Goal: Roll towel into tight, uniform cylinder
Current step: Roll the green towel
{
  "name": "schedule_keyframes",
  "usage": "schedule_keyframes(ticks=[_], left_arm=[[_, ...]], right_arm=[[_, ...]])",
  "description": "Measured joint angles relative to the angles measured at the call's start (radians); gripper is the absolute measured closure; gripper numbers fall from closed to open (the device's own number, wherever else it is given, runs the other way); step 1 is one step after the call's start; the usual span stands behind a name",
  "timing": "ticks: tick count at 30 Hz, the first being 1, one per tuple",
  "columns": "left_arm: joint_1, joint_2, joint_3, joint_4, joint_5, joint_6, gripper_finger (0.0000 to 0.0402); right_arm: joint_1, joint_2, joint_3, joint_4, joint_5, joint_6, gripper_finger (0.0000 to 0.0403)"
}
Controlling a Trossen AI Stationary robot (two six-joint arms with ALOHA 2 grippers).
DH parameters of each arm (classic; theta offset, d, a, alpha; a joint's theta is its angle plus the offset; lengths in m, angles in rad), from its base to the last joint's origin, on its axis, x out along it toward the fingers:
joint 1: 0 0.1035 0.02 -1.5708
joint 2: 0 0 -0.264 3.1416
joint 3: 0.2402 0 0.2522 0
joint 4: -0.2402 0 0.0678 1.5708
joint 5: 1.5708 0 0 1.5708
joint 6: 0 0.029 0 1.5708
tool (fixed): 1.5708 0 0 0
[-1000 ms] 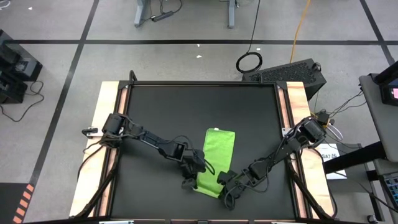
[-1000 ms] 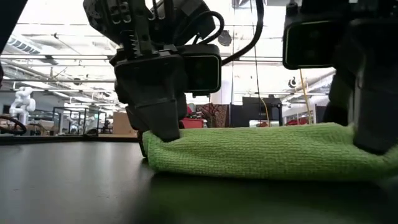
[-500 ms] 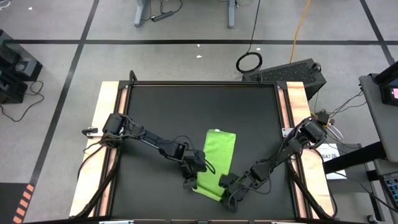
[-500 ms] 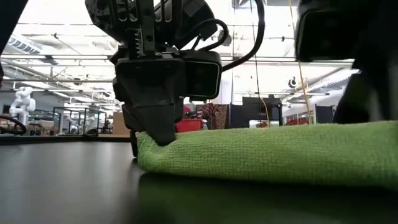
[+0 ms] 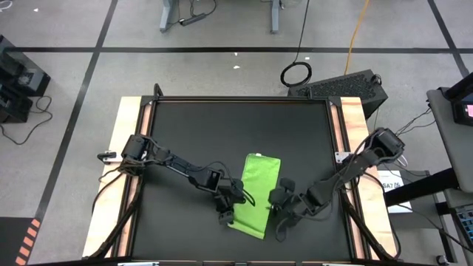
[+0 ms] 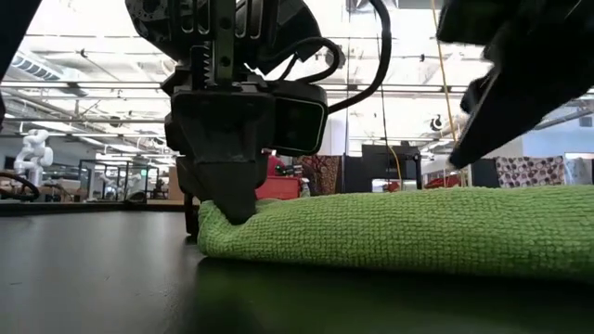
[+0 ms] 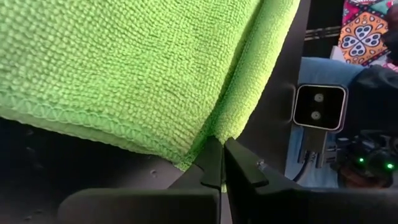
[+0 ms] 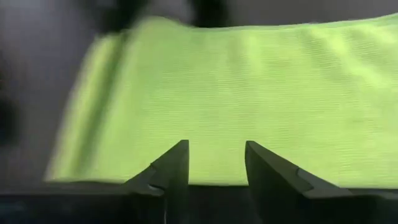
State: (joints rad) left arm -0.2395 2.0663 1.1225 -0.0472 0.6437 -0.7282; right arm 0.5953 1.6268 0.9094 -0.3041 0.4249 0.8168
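The lime-green towel (image 5: 255, 193) lies as a long strip on the black mat (image 5: 185, 133), running from far to near. In the low view the towel (image 6: 399, 232) is a low, thick band resting on the mat. My left gripper (image 5: 225, 212) stands at the towel's near left corner, shut on it. My right gripper (image 5: 274, 205) hovers just right of the towel's near part, raised off the mat, open with nothing between its fingers (image 8: 174, 171). In the right wrist view the towel (image 8: 249, 93) lies beyond those fingers. My left gripper pinches the towel's near left corner (image 7: 210, 132) between its two fingers (image 7: 210, 163), at the hemmed edge. The fingers come from above, pointing steeply down (image 6: 223, 190). The corner stays low at the mat and the towel lies slack.
Wooden rails (image 5: 127, 148) run along the mat's left and right sides. A black keyboard-like case (image 5: 347, 87) and a cable loop (image 5: 296, 73) lie on the floor beyond the far edge. Bare mat stretches far and left of the towel.
My right gripper has opened, let go of the towel's near right corner, risen and drawn back toward the table's right edge. The towel's near end has settled on the mat. My left gripper has kept its hold.
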Motion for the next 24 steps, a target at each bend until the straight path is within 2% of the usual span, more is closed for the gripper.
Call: schedule_keyframes(ticks=[12,24], left_arm=[[0.016,0.000,-0.002,-0.001,0.001,-0.055,0.0394],[0.067,0.000,-0.003,-0.003,0.004,-0.086,0.0393]], right_arm=[[-0.198,0.028,-0.121,0.156,-0.067,-0.174,0.0296],[-0.344,0.023,-0.235,0.206,-0.110,-0.207,0.0314]])
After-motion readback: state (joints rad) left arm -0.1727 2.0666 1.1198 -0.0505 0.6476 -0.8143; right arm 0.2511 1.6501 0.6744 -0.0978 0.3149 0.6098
